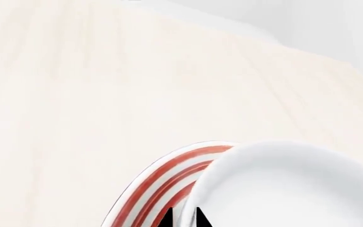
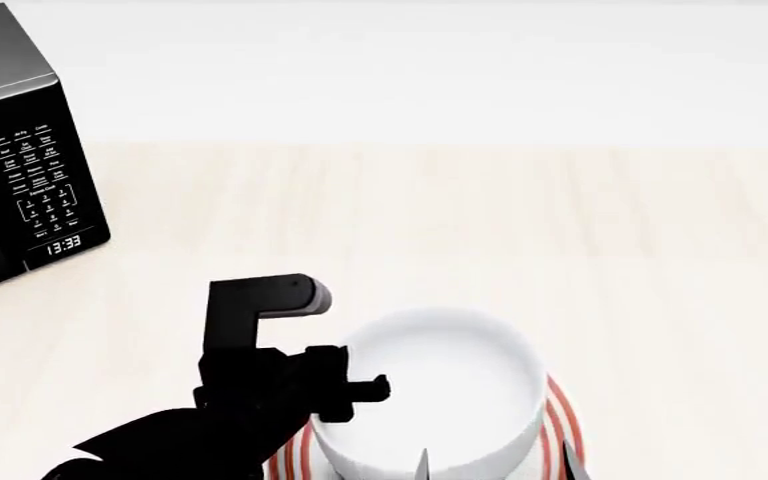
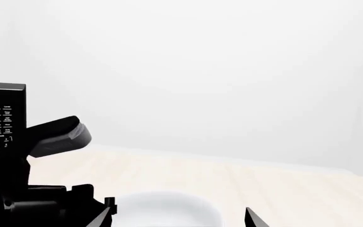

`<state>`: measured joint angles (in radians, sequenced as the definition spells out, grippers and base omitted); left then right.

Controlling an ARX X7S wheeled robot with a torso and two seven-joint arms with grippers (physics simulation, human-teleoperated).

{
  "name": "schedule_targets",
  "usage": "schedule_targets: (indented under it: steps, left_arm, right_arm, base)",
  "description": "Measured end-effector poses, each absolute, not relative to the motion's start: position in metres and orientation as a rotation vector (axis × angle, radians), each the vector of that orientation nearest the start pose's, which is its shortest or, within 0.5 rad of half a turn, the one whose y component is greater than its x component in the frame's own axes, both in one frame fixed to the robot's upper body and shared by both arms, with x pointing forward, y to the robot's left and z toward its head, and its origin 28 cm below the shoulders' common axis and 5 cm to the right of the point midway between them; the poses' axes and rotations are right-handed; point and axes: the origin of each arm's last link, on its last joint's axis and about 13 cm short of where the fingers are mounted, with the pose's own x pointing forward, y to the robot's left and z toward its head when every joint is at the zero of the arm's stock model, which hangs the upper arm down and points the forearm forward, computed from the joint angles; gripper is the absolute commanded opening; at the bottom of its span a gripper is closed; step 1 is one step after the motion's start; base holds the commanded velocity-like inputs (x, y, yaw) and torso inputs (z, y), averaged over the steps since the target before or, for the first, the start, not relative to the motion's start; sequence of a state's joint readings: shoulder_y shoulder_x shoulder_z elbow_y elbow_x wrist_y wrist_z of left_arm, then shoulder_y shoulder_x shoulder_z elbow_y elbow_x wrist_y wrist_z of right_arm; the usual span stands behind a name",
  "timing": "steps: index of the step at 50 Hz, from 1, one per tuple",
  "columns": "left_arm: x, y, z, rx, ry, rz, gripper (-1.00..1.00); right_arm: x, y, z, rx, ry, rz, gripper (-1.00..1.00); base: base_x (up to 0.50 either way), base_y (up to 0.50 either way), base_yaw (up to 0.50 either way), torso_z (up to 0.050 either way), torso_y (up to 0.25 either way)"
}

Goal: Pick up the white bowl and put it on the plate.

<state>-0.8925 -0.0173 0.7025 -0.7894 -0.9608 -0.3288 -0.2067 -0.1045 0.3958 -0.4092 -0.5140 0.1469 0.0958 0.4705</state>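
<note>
Left of the white bowl [image 2: 444, 385] stands a microwave [image 2: 17, 160].

- the white bowl [image 2: 444, 385] was plain, deep and round, with smooth glossy sides and no marks. it stood upright, mouth up, over the plate [image 2: 562, 415], covering most of it. whether it rested on the plate or hung just above could not be told.
- the plate was flat, round and white with thin red rings near its rim. it lay flat on the pale worktop [image 2: 558, 230]; only its ringed edge showed on either side of the bowl.
</note>
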Motion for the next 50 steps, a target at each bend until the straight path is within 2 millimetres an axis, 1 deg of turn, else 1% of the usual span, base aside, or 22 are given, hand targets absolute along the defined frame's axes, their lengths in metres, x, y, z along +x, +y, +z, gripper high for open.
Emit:
schedule_targets:
  steps: [5,10,27,31,37,50]
  left_arm:
    - [0.352,0.113,0.081,-0.289,0.460,-0.312,1.00]
    - [0.350,0.114,0.089,-0.278,0.425,-0.317,1.00]
    - [0.333,0.119,0.120,-0.137,0.230,-0.295,1.00]
    - [0.325,0.123,0.128,-0.106,0.164,-0.284,1.00]
    - [0.308,0.130,0.139,-0.067,0.065,-0.268,1.00]
    - [0.264,0.146,0.151,-0.022,-0.107,-0.225,1.00]
  right_arm:
    - [0.164,-0.082,0.077,-0.084,-0.208,0.051,1.00]
    - [0.164,-0.082,0.077,-0.084,-0.208,0.052,1.00]
    - [0.164,-0.082,0.077,-0.085,-0.209,0.051,1.00]
    - [0.163,-0.083,0.080,-0.085,-0.219,0.047,1.00]
    - [0.160,-0.085,0.090,-0.084,-0.248,0.037,1.00]
    - [0.148,-0.088,0.119,-0.087,-0.340,0.012,1.00]
  base:
    - [0.00,0.00,0.00,0.000,0.000]
    - [0.00,0.00,0.00,0.000,0.000]
    - [0.00,0.00,0.00,0.000,0.000]
    - [0.00,0.00,0.00,0.000,0.000]
    - [0.00,0.00,0.00,0.000,0.000]
    - [0.00,0.00,0.00,0.000,0.000]
